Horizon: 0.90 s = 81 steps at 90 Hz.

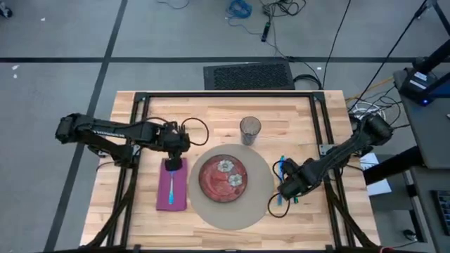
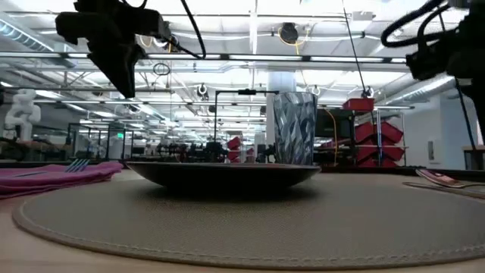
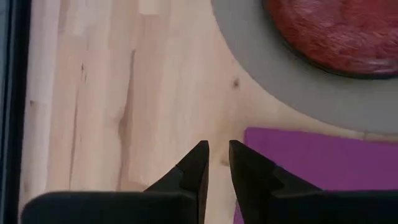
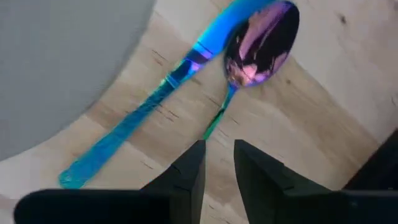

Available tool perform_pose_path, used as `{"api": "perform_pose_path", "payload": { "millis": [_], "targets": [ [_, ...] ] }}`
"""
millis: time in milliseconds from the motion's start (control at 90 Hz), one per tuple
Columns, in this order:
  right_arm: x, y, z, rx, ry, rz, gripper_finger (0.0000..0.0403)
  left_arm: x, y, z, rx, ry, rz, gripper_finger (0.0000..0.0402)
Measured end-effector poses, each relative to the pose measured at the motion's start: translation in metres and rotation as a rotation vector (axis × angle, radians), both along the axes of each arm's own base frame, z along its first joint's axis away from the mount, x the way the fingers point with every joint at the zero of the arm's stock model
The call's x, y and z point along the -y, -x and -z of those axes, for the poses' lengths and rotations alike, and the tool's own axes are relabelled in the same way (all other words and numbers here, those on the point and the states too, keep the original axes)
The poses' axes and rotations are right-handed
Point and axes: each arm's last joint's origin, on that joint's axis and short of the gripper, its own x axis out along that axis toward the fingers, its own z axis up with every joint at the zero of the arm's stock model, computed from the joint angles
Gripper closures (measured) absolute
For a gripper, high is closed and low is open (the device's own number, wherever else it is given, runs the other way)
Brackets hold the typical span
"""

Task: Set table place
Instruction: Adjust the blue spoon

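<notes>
right claw [image 4: 217,163] hovers low over the spoon [image 4: 261,40] and knife [image 4: 155,90] on the worktop [image 1: 211,105] just right of the mat [image 1: 264,200], fingers nearly closed, holding nothing; likely squaring the cutlery, so nudge gently. left claw [image 3: 217,163], also nearly closed and empty, hangs over the napkin [image 1: 172,186] and fork [image 1: 171,184]; plate [image 1: 223,178] and glass [image 1: 249,129] crowd the middle.

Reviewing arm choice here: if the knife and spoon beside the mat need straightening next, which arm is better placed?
Right. The right gripper hovers over the spoon and knife, right of the mat. The left gripper is across the plate, over the purple napkin.
</notes>
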Motion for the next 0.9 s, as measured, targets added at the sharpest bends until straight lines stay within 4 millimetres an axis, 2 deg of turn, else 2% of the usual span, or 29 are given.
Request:
{"api": "perform_pose_path", "payload": {
  "millis": [389, 533, 678, 900],
  "targets": [
    [0.005, -0.014, 0.025, -0.085, 0.056, 0.096, 0.033, 0.018, 0.0, -0.001, 0.015, -0.01, 0.091, 0.0351],
    [0.006, -0.017, 0.035, -0.066, 0.056, 0.156, 0.033, 0.023, 0.001, -0.001, 0.015, -0.015, 0.118, 0.0351],
    [0.006, -0.014, 0.049, -0.013, 0.042, 0.216, 0.033, 0.028, 0.001, 0.0, 0.013, -0.02, 0.144, 0.0351],
    [0.001, -0.004, 0.055, 0.028, 0.075, 0.299, 0.033, 0.039, 0.004, -0.001, 0.018, -0.019, 0.179, 0.0351]
  ]
}}
